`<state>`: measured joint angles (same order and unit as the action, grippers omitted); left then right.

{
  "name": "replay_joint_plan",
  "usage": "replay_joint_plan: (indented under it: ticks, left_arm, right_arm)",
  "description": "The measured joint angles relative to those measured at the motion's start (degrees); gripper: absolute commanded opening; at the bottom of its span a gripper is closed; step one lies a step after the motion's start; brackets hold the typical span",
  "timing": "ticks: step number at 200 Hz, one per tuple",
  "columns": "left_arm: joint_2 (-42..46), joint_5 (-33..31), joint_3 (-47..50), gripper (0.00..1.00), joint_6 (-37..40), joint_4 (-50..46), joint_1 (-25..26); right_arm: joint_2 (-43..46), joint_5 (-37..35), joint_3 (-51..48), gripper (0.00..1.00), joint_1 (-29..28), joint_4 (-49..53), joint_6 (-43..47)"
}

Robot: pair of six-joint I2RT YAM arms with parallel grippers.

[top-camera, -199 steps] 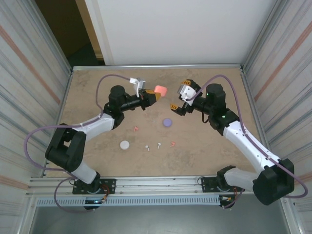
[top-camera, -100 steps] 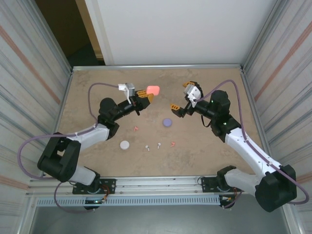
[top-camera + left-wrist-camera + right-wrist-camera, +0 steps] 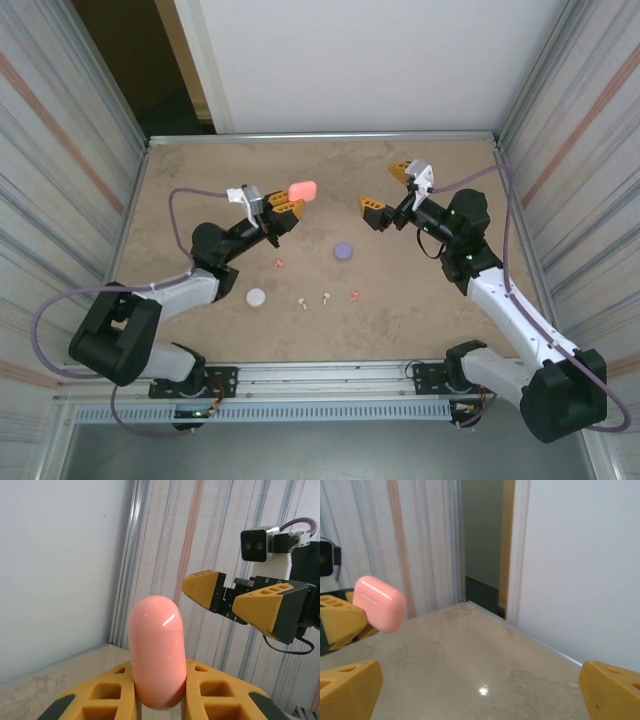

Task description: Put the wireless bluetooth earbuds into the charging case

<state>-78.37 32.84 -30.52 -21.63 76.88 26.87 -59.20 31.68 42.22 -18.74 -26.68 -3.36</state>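
Step in hand, as judged: presentation of the case, ahead of any insertion.

The left gripper (image 3: 291, 201) is clamped on the lower end of a glossy coral-pink, pill-shaped plastic charging case (image 3: 157, 650). It holds the case in the air above the mottled beige table (image 3: 200, 170), far end pointing toward the other arm. A faint seam runs round the case and the lid looks closed.

The right gripper (image 3: 385, 190) faces the case, well apart from it, with its orange ribbed fingers spread wide and nothing between them.

The earbuds lie loose on the table nearer the bases:
- two tiny coral-pink stemmed plastic earbuds (image 3: 280, 265), one left of and one right of the white pair
- two white stemmed earbuds (image 3: 301, 304), close together
- no purple earbuds can be made out

A round purple case (image 3: 344, 251) and a round white case (image 3: 256, 297) also rest on the table.

Next move, as judged: the free claw must close on the lid half and the case be opened. The surfaces are smooth and rounded, so slip is the risk
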Motion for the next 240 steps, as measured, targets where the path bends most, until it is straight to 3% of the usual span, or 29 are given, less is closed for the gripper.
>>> replay_joint_plan:
  ticks: [98, 240]
  left_arm:
    - [3.2, -0.5, 1.2, 0.0, 2.2, 1.4, 0.0]
    - [4.8, 0.5, 1.2, 0.0, 3.0, 1.4, 1.0]
  right_arm:
    - [-7.1, 13.2, 2.1, 0.99, -0.5, -5.6, -12.8]
    - [-17.6, 13.8, 13.2, 1.0, -10.3, -7.9, -12.5]
